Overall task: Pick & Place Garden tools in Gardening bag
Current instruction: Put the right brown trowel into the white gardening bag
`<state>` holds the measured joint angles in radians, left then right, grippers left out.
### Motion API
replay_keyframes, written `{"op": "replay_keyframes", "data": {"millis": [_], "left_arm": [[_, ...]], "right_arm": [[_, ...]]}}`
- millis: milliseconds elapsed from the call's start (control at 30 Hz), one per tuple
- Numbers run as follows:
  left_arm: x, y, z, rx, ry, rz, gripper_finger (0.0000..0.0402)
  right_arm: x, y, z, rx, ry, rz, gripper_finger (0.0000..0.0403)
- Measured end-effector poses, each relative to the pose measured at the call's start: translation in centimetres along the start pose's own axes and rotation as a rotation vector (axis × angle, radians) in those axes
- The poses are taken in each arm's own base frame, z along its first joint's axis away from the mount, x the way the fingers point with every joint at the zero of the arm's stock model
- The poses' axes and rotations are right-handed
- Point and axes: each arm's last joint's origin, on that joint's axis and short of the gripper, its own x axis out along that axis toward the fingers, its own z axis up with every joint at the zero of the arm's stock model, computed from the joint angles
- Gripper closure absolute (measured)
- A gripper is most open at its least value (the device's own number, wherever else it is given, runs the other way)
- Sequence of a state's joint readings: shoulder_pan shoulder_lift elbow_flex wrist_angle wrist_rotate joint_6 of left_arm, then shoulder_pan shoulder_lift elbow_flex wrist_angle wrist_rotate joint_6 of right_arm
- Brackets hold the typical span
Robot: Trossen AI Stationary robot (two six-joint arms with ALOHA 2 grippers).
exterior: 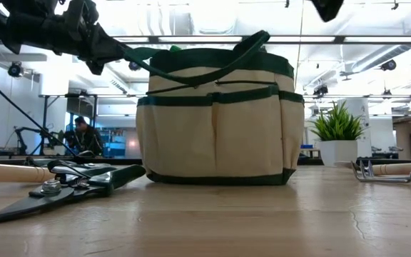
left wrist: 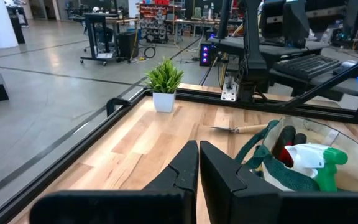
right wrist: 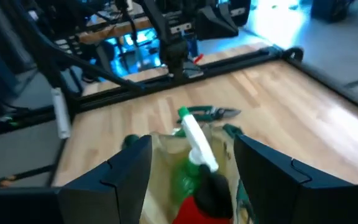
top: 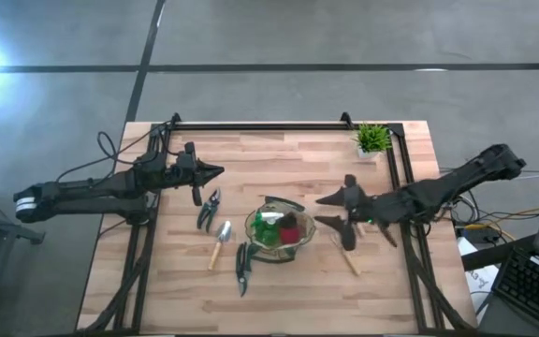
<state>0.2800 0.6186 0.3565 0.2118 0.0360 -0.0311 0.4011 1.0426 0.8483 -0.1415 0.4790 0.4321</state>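
Note:
The olive-tan gardening bag (top: 279, 234) stands at the table's middle, with a green spray bottle (right wrist: 194, 143) and a red-and-black piece (right wrist: 197, 205) inside. My right gripper (top: 322, 211) is open just right of the bag, its fingers pointing at the rim (right wrist: 192, 144). My left gripper (top: 215, 171) is shut and empty, left of and beyond the bag (left wrist: 197, 155). One pair of shears (top: 209, 208), a wood-handled trowel (top: 221, 241) and a second pair of shears (top: 242, 267) lie flat left of the bag. A wood-handled rake (top: 349, 253) lies right of it, below my right arm.
A little potted plant (top: 372, 140) stands at the far right corner. A black frame rail (top: 269, 125) runs along the table's far edge and down both sides. There is bare wood in front of the bag (exterior: 212, 221).

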Motion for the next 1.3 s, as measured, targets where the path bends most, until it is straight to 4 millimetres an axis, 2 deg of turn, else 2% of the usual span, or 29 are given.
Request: {"op": "replay_keyframes", "data": {"millis": [200,367,500,667,1000,1300], "left_arm": [[0.0,0.0,-0.1,0.000,0.007,0.001,0.0382],[0.0,0.0,-0.1,0.000,0.007,0.001,0.0382],[0.0,0.0,-0.1,0.001,0.007,0.002,0.0382],[0.0,0.0,-0.1,0.007,0.007,0.004,0.0382],[0.0,0.0,-0.1,0.014,0.013,0.005,0.0382],[0.0,0.0,-0.3,0.014,0.029,0.005,0.0382]], "right_arm": [[-2.9,-1.0,0.6,0.186,0.144,-0.025,0.0184],[-4.1,-2.7,-1.4,0.340,0.371,-0.294,0.0184],[-4.1,-3.7,-3.6,0.441,0.465,-0.498,0.0184],[-2.2,-3.8,-5.3,0.475,0.483,-0.612,0.0184],[3.9,-4.8,-9.7,0.451,0.637,-0.906,0.0184],[8.1,-5.0,-11.4,0.340,0.754,-1.010,0.0184]]}}
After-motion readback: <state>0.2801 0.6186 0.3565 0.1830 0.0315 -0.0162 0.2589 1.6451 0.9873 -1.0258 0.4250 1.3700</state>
